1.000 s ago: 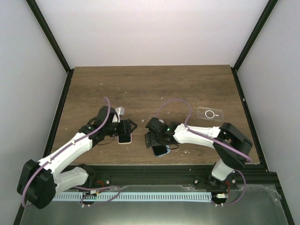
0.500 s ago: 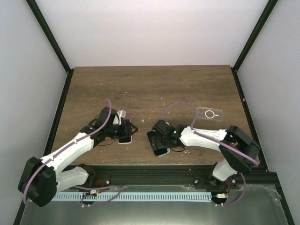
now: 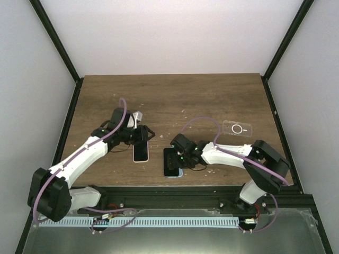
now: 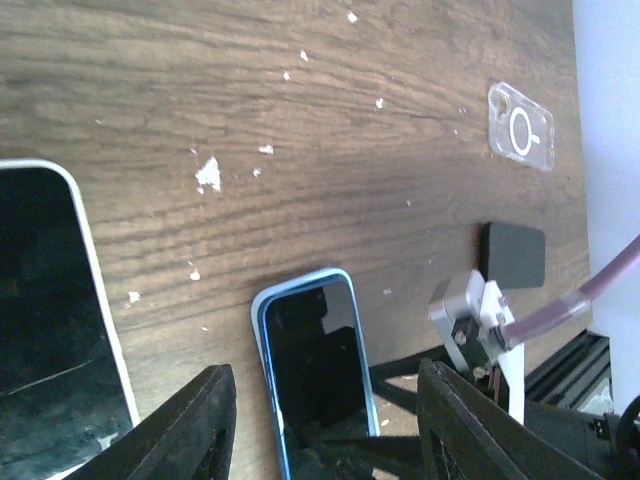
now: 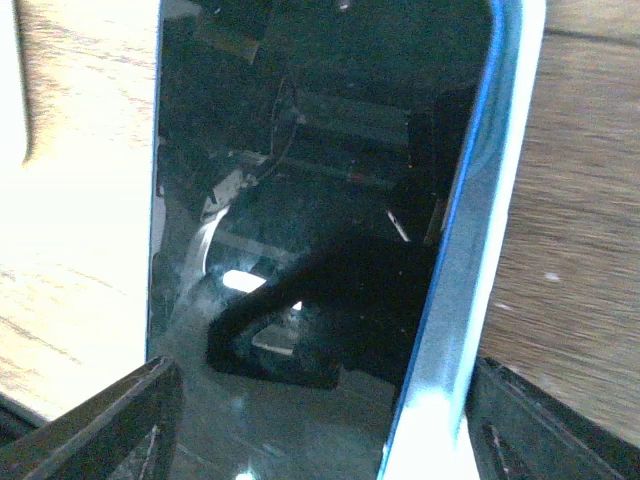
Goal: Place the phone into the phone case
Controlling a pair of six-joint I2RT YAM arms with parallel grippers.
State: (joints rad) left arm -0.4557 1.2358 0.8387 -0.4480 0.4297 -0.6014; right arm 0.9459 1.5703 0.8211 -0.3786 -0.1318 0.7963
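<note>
Two fingers of the right end effector (image 5: pixel 320 425) stand apart, straddling the phone (image 3: pixel 170 166) lying on a light-blue case. Close squarely on its long edges. Clear phone case (image 3: pixel 237 128) lies well apart.

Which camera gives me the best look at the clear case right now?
Top external: the clear case lies whole, unobstructed, beyond the right arm. Left wrist shows it obliquely near its frame corner. Right wrist misses it.

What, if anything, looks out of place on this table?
White flecks dot the wooden table, like crumbs or chipped paint. The phone by the right gripper also sits offset on its light-blue case, not seated in it; the white-rimmed phone and clear case lie flat.
</note>
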